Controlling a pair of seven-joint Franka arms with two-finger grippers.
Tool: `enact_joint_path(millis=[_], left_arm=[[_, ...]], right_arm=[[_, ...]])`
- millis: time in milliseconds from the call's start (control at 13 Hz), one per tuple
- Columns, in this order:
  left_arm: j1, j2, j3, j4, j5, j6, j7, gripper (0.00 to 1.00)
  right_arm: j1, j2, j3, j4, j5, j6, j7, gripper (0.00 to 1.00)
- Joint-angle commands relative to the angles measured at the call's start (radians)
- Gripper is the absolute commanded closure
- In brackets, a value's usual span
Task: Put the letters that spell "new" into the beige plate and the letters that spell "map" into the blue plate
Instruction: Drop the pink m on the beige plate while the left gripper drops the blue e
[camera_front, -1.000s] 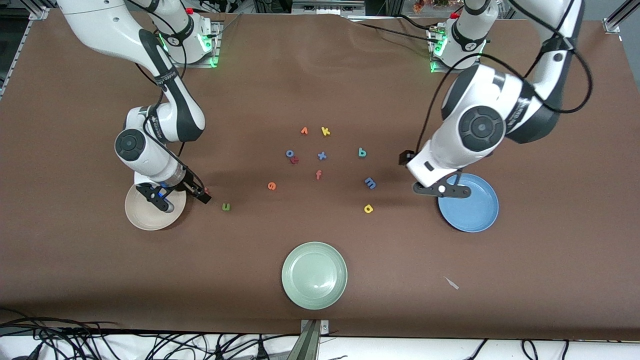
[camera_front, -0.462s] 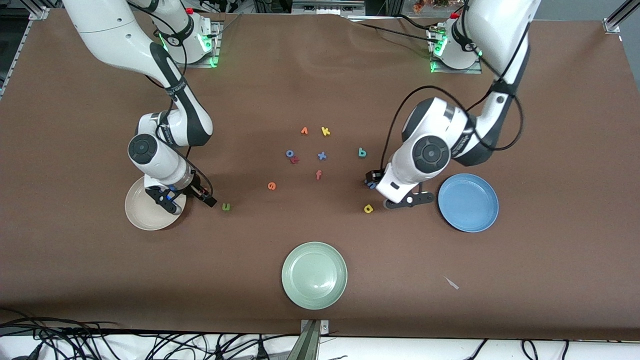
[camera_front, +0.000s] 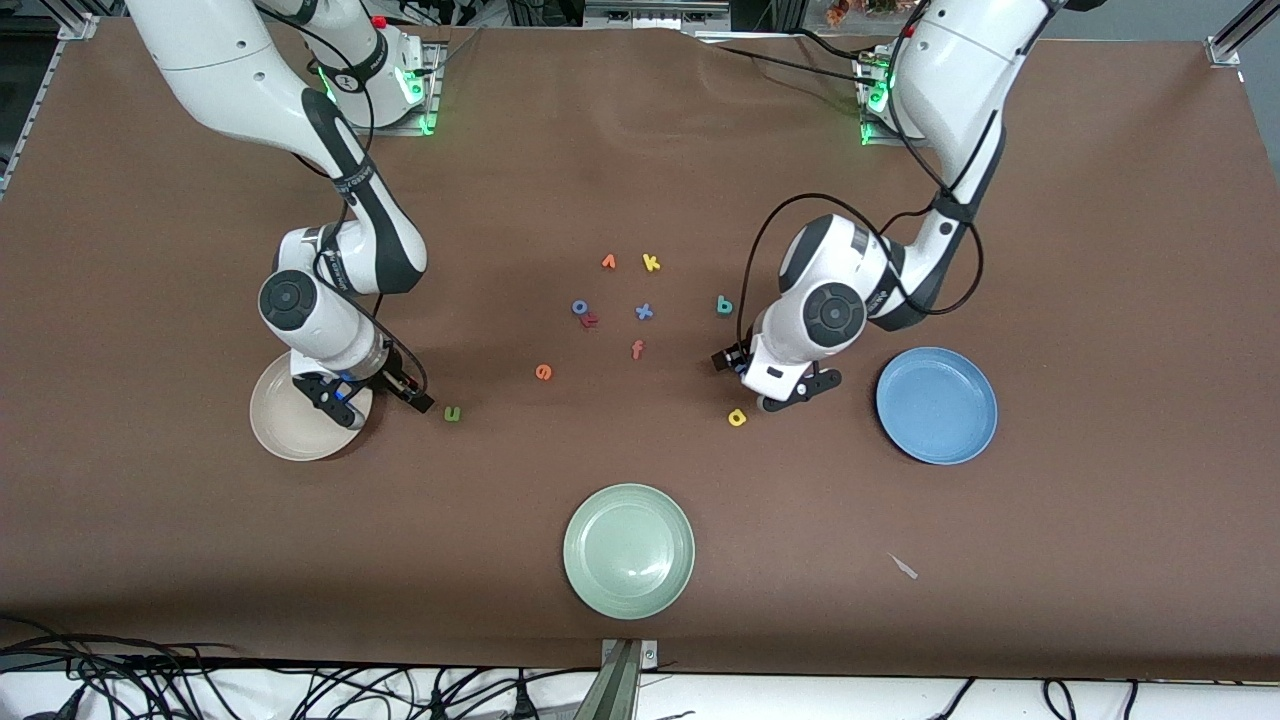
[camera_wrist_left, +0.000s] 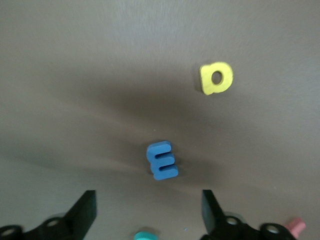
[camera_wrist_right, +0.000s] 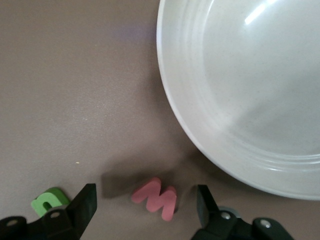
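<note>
My right gripper (camera_wrist_right: 146, 194) is low over the table beside the beige plate (camera_wrist_right: 240, 85), open, with the pinkish-red w (camera_wrist_right: 156, 197) lying flat between its fingers and touching neither. The green n (camera_wrist_right: 49, 200) lies just outside one finger. In the front view that gripper (camera_front: 372, 395) hides the w; the n (camera_front: 452, 413) and the orange e (camera_front: 543, 372) lie toward the table's middle. My left gripper (camera_wrist_left: 147, 199) is open just short of the blue m (camera_wrist_left: 162, 160). The yellow a (camera_wrist_left: 216, 78) lies past it, the teal p (camera_front: 725, 306) farther from the camera. The blue plate (camera_front: 936, 405) holds nothing.
A cluster of other letters lies mid-table: orange v (camera_front: 608, 262), yellow k (camera_front: 651, 263), blue o (camera_front: 580, 307), blue x (camera_front: 644, 311), red f (camera_front: 637, 349). A pale green plate (camera_front: 628, 550) sits near the front edge. The beige plate (camera_front: 285, 430) holds nothing.
My left arm swung from over the blue plate's edge toward the table's middle and came down at the m. My right gripper shifted slightly off the beige plate, over the w.
</note>
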Motion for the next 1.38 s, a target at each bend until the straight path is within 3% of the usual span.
enact_joint_path(millis=[0,154,692,1077,1308], left_arm=[[-0.022,0.021,0.008,0.0,-0.023,0.025,-0.035,0.28],[-0.022,0.027,0.008,0.006,-0.018,0.025,-0.035,0.38],[-0.017,0.066,0.011,0.018,-0.015,0.082,-0.032,0.45],[-0.011,0.055,0.011,0.024,-0.015,0.075,-0.02,1.0],[0.019,0.0,0.016,0.039,-0.013,-0.015,-0.012,1.0]], right_arm=[[0.015,0.006,-0.008,-0.01,0.015,0.031,0.008,0.15],[0.016,0.008,-0.008,-0.014,0.015,0.032,0.008,0.19],[0.018,0.008,-0.008,-0.021,0.015,0.034,0.007,0.51],[0.026,0.003,-0.008,-0.023,0.015,0.026,0.007,0.65],[0.024,-0.039,-0.008,-0.015,0.015,-0.033,-0.014,0.65]])
